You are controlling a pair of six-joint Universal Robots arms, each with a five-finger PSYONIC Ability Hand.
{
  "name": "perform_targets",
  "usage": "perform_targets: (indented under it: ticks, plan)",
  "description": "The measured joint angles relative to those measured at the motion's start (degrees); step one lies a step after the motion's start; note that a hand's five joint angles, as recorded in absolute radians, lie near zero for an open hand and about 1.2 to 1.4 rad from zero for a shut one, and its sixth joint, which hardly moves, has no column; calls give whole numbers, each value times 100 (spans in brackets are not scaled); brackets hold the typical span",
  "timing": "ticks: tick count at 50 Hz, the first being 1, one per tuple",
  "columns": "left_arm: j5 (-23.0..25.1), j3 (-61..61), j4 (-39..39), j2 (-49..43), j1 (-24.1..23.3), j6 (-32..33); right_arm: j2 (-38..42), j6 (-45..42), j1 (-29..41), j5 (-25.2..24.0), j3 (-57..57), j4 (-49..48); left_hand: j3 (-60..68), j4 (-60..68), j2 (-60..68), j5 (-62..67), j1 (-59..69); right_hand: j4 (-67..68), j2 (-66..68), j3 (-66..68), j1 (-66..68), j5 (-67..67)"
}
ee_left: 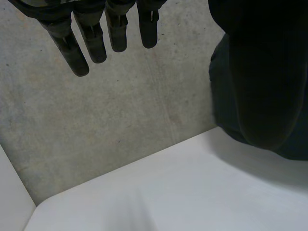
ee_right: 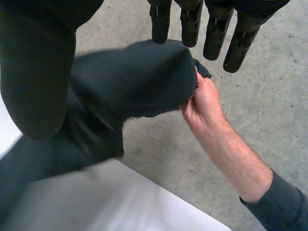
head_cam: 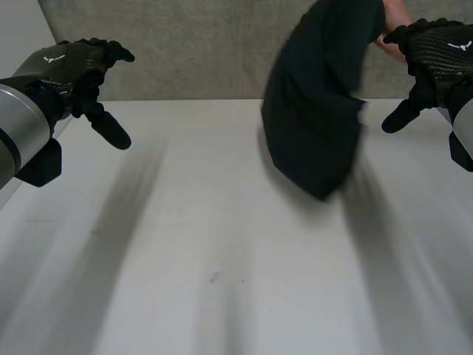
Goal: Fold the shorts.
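**Shorts held over the worktop, both my hands empty**

Above the white worktop [head_cam: 222,251], the dark shorts [head_cam: 314,111] hang bunched toward its far right side, gripped at the top by a person's hand [ee_right: 204,103] and not yet laid flat. My left hand [head_cam: 74,63] hovers well apart, fingers straight, holding nothing. My right hand [head_cam: 436,55] is likewise open, just beside that person's hand. Reaching in now, I judge, risks striking their fingers, and cloth dropped in a heap would fold crooked. Waistband and legs cannot be told apart, and the head view cuts off the shorts' top.
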Motion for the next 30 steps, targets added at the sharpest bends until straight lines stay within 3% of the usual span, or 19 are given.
perform_targets:
  ticks: [30]
  plan:
    - [6, -142, 258, -233, -33, 51, 95, -70, 45, -34, 47, 5, 0, 0, 0, -1, 0, 0, 0, 0, 0, 0]
